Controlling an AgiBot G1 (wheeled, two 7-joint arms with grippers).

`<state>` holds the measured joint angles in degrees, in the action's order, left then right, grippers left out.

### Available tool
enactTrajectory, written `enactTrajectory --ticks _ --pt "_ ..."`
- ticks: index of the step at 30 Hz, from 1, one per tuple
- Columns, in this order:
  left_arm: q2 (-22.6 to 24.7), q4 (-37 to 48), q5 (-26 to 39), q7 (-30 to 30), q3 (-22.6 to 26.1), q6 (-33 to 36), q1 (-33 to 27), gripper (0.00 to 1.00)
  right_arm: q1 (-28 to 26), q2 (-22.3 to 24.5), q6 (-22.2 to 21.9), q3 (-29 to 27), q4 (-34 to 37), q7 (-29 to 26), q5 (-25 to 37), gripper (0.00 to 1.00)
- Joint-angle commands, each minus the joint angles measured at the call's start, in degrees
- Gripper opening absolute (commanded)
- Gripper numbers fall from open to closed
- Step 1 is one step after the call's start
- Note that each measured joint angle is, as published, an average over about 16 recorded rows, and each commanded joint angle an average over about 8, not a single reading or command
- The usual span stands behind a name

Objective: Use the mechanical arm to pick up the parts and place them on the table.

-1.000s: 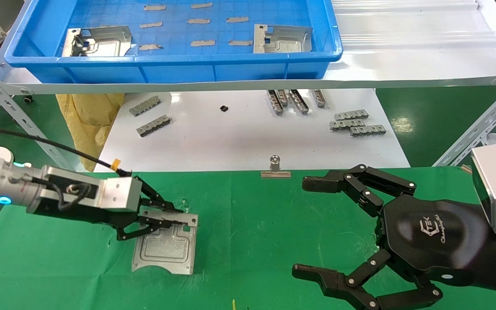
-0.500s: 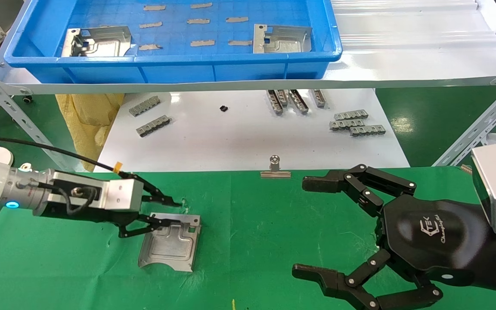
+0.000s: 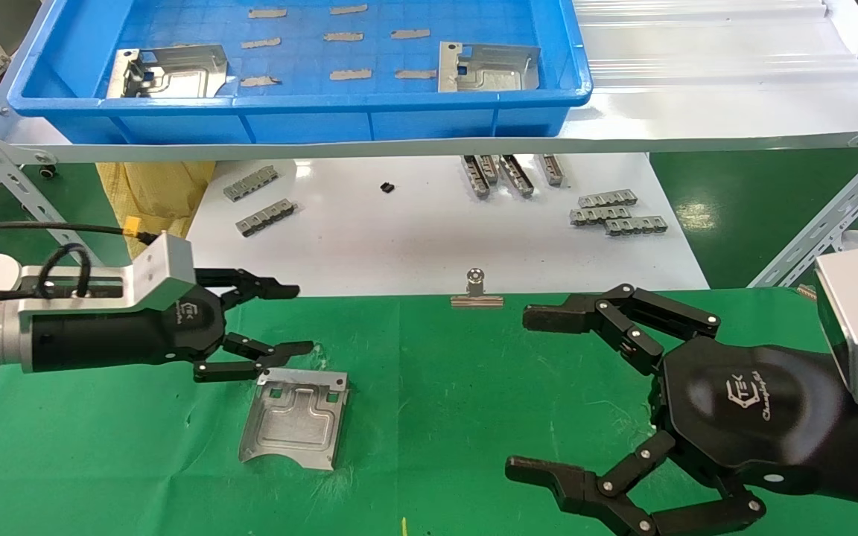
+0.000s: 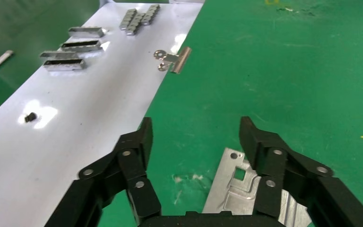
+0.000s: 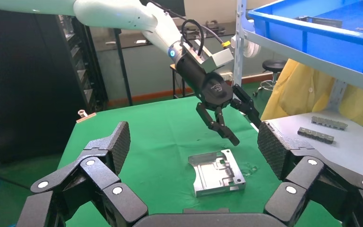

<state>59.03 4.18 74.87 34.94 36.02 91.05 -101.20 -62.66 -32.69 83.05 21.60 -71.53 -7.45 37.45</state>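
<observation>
left gripper (image 3: pixel 291 318): above the green table (image 3: pixel 474 387), fingers spread apart, nothing between them. It sits just above and beside the near-left plate, not touching it as far as the head view shows. The right wrist view shows it raised off the cloth, fingertips pointing down toward the plate.
placed part (image 3: pixel 295 418): silver sheet-metal plate lying flat on the green cloth, embossed side up, square cutouts toward the shelf side. Free of both grippers. The left wrist view shows its cutout corner (image 4: pixel 238 174) under and between the two black fingers (image 4: pixel 137 156).
remaining parts: two more plates in the blue bin (image 3: pixel 302 119) on the white shelf (image 3: pixel 697 112); one at the bin's left end (image 3: pixel 168 72), one right of centre (image 3: pixel 485 67). Grey tape strips (image 3: pixel 351 74) lie on the bin floor between them.
right gripper (image 3: pixel 541 394): over the right side of the table, fingers wide open, holding nothing. Well apart from the plate.
white board (image 3: pixel 429 238): under the shelf, behind the table edge; carries small grey segmented bars (image 3: pixel 619 212) in groups left and right, plus one small black item (image 3: pixel 387 187).
binder clip (image 3: pixel 477 292): on the table's far edge, between the two grippers.
yellow cloth (image 3: pixel 153 201): hanging at the left, behind the board.
</observation>
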Motion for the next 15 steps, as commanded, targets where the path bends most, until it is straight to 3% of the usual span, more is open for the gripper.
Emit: enactTrajectory --ticks 1,15 --pt "-0.49 0.79 -1.18 -1.32 -0.96 0.47 0.54 1.0 0.0 0.0 0.0 0.0 0.0 0.0 0.0 1.0" --pt "-1.22 -2.53 -2.1 -2.5 -1.36 0.23 1.92 1.0 0.01 0.0 -0.01 0.0 0.01 0.0 -0.01 1.0"
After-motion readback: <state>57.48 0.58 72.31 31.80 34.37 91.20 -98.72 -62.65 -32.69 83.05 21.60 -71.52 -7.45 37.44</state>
